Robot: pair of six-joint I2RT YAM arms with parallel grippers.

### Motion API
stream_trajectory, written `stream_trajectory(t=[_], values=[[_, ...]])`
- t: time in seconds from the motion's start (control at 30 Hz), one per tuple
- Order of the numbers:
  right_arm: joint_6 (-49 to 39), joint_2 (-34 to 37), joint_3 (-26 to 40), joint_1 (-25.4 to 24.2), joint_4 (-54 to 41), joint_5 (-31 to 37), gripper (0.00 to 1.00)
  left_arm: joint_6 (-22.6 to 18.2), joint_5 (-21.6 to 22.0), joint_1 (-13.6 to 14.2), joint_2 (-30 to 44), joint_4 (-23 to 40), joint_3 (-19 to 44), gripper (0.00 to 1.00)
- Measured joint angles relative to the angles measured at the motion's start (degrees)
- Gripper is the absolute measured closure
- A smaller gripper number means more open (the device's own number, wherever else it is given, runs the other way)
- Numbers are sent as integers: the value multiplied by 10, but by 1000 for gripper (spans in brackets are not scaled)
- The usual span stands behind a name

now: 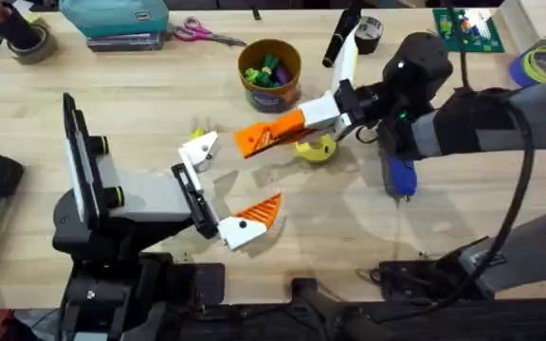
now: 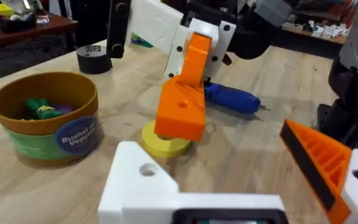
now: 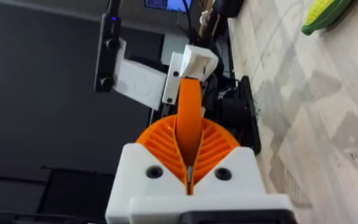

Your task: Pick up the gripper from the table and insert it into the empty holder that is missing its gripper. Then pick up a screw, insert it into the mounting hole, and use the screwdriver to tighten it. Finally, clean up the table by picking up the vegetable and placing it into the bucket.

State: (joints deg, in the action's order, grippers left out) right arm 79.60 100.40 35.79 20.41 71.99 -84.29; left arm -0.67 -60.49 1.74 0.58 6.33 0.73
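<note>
Right gripper [image 1: 303,121] reaches in from the table's right edge toward mid-table; its two white fingers are pressed together, clamping the loose orange gripper [image 1: 269,135], which juts out past the fingertips. Right wrist view confirms this: the orange wedge [image 3: 189,118] stands edge-on between the two ribbed pads [image 3: 158,144], no gap.

Left gripper [image 1: 218,188] sits low near the front edge, jaws spread wide. One finger is the bare white holder [image 1: 200,149] with an open mounting hole, seen close up in the left wrist view [image 2: 143,180]; the other finger carries its orange ribbed pad [image 1: 259,211]. The held orange piece [image 2: 183,102] hangs just beyond the bare holder, tip apart from it.

Yellow disc [image 1: 316,149] lies on the table just behind the held piece. Blue screwdriver [image 1: 401,176] lies on the table right of centre, under the right arm. Bucket [image 1: 269,74] stands upright toward the back edge, green and purple toys inside. Vegetable [image 3: 325,14], yellow-green, lies on the wood, seen in the right wrist view. Black tape roll [image 2: 94,58] near the back edge
</note>
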Motion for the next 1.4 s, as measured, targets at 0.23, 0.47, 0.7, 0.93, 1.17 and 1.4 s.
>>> stream_trajectory(t=[0.23, 0.47, 0.7, 0.93, 1.17, 1.4], values=[[1, 14, 0, 28, 0, 15, 992, 0, 0, 0, 0, 0, 0, 15], [1, 16, -25, 32, 0, 41, 992, 0, 0, 0, 0, 0, 0, 15], [5, 19, -41, 39, 32, 55, 992, 0, 0, 0, 0, 0, 0, 15], [25, 19, -41, 48, 48, 64, 992, 0, 0, 0, 0, 0, 0, 15], [51, 19, -41, 48, 72, 69, 992, 0, 0, 0, 0, 0, 0, 15], [64, 19, -41, 48, 72, 75, 992, 0, 0, 0, 0, 0, 0, 15]])
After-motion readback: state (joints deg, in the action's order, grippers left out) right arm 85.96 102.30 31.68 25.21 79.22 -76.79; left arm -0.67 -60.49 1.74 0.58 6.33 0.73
